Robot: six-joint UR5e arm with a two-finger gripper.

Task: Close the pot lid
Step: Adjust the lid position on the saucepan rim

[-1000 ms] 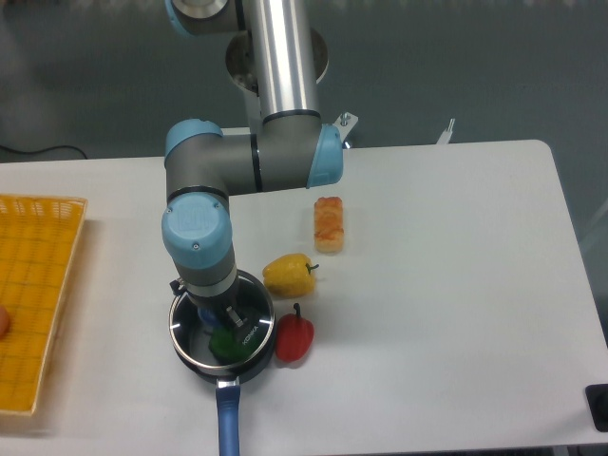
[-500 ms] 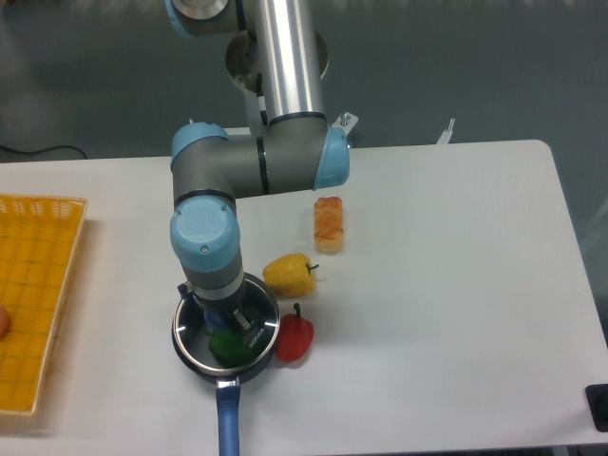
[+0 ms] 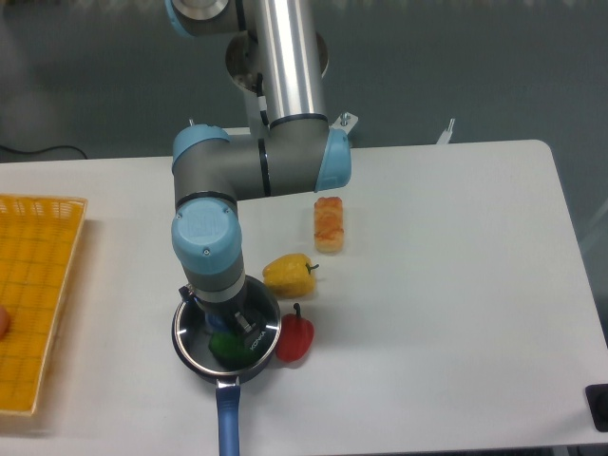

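Observation:
The black pot (image 3: pixel 193 357) stands near the table's front edge, its long blue handle (image 3: pixel 228 426) pointing toward the camera. The clear glass lid (image 3: pixel 270 327) with its thin metal rim lies level over the pot's mouth, about in line with it. Through the glass a green pepper (image 3: pixel 225 348) shows inside the pot. My gripper (image 3: pixel 225 323) points straight down at the lid's centre and is shut on the blue knob, which the wrist mostly hides.
A red pepper (image 3: pixel 295 337) touches or nearly touches the pot's right side. A yellow pepper (image 3: pixel 289 275) lies just behind it, and an orange-striped block (image 3: pixel 329 224) farther back. A yellow basket (image 3: pixel 33 294) sits at the left edge.
The arm and the lid it holds have shifted slightly to the right over the pot. The pot and the peppers have stayed where they were.

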